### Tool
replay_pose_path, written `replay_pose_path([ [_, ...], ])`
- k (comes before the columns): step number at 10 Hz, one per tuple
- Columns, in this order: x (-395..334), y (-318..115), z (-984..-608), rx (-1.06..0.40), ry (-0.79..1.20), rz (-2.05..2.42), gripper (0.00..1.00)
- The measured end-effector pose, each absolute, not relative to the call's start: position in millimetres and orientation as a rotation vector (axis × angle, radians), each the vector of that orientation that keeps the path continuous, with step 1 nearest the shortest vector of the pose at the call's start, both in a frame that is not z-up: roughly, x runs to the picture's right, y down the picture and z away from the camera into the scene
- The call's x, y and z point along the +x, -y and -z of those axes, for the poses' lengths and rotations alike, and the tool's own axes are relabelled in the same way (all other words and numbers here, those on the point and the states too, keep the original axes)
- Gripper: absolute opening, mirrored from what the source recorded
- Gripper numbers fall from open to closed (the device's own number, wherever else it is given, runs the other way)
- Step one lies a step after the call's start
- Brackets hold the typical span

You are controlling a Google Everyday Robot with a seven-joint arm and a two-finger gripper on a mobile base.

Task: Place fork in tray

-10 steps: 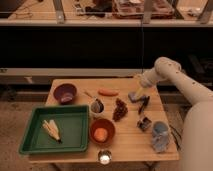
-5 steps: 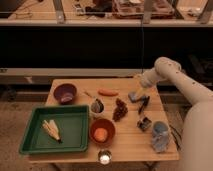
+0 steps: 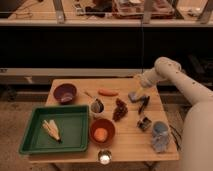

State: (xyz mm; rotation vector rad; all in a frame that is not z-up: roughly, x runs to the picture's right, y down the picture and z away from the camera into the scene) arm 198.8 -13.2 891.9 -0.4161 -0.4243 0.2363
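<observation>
Nothing has moved since the earlier frames: the arm and every item sit where they were. At the left of the wooden bench [image 3: 131, 146] lies the green tray [image 3: 30, 146], with a pale yellow bundle of sticks [image 3: 51, 130] lying inside it. Behind the tray stands the purple bowl [image 3: 65, 92]. The fork [image 3: 89, 94] lies flat on the bench between the purple bowl and the carrot [image 3: 107, 92], outside the tray and just behind a small metal cup [image 3: 97, 105]. In front of the cup is the orange-brown bowl [image 3: 102, 133], holding something round and orange. A small white round object [image 3: 104, 158] sits at the front edge. A dark clustered item [image 3: 120, 109] lies right of the cup. Further right, the hand [image 3: 136, 95] hangs low over a small bluish block on the bench, its jaws spread wide and holding nothing, well apart from the fork. A black tool [image 3: 144, 105] lies just beside it, and a bluish-grey object [image 3: 160, 133] sits near the right edge.
</observation>
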Motion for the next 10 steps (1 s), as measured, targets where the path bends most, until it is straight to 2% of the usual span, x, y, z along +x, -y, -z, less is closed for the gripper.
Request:
replay_pose_path([
  [3, 196.5, 23.2, -885.8, -0.381, 0.416, -0.144, 0.8],
  [5, 165.5, 45.9, -865.9, -0.328, 0.469, 0.097, 0.8],
  [10, 143.9, 48.2, -823.8, -0.271, 0.615, 0.565, 0.8],
])
